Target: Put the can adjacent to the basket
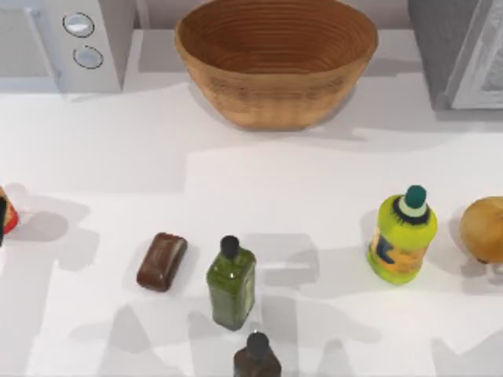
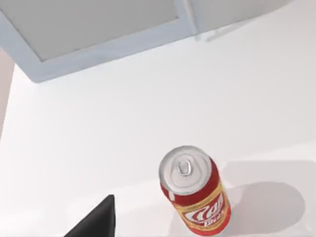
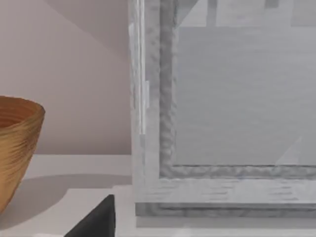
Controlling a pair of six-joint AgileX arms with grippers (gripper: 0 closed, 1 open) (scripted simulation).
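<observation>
Red can (image 2: 195,196), one; wicker basket (image 1: 275,59), one; bottles, three.

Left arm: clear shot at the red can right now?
Probably yes. The small red cylindrical can with the silver top stands upright on bare white table at the top view's far left edge, nothing beside it, with the left wrist camera looking down on it.

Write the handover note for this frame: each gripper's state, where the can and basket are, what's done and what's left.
Left gripper: hovering above the can, not holding it. Right gripper: off to the right, facing the grey cabinet, nothing held.
The can stands upright at the table's far left edge. The basket sits at back centre, far from the can.
Done: nothing placed yet.
Left: grasp the can, carry it over, set it beside the basket.
</observation>
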